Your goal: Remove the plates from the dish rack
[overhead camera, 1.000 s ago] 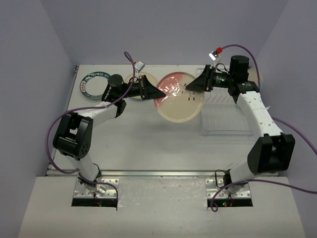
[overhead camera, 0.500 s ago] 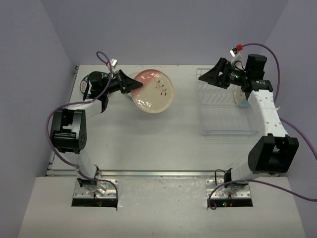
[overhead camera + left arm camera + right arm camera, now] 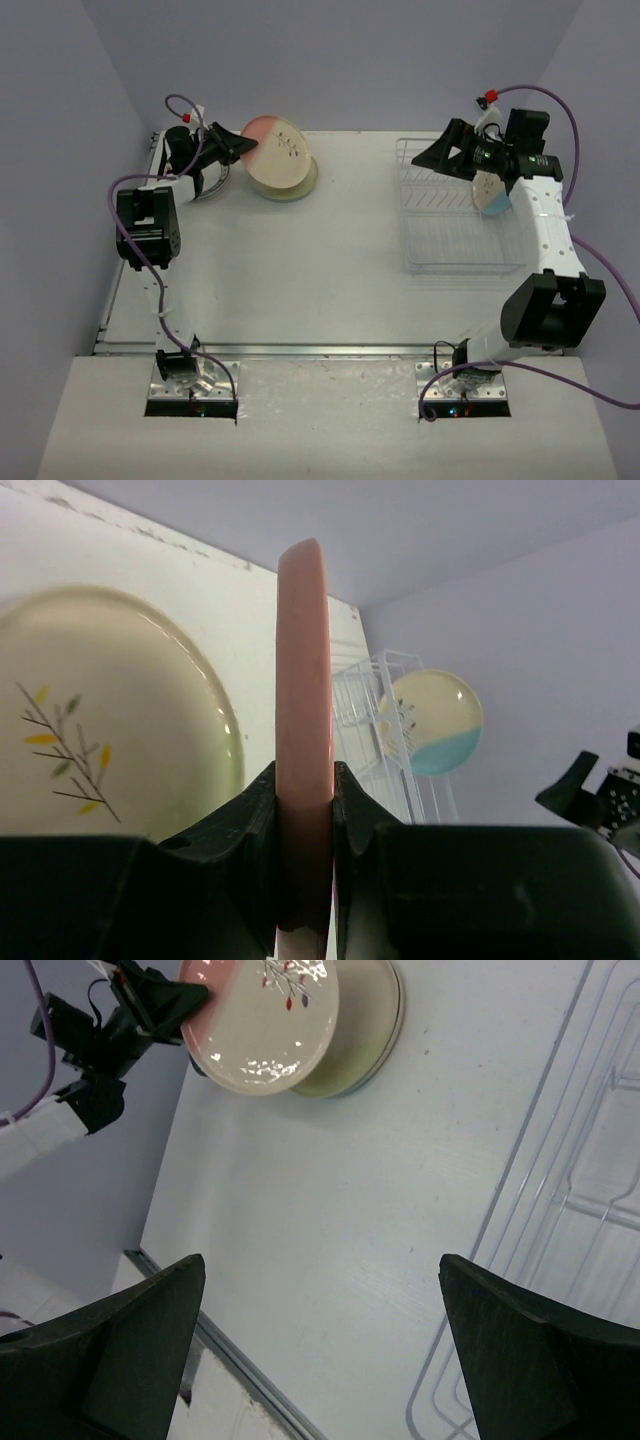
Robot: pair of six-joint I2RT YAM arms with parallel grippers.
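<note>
Inside the left end effector (image 3: 305,785), the pinkish plate (image 3: 303,630) stands pinched edge-on.

The left gripper (image 3: 240,148) clamps the rim of a pink-and-cream plate (image 3: 278,150), held tilted just above a cream plate (image 3: 296,193) lying on the table (image 3: 300,280). The right gripper (image 3: 432,158) hovers over the dish rack (image 3: 455,245), where a half-hidden blue-and-cream plate (image 3: 490,197) seems to stand on edge.
</note>
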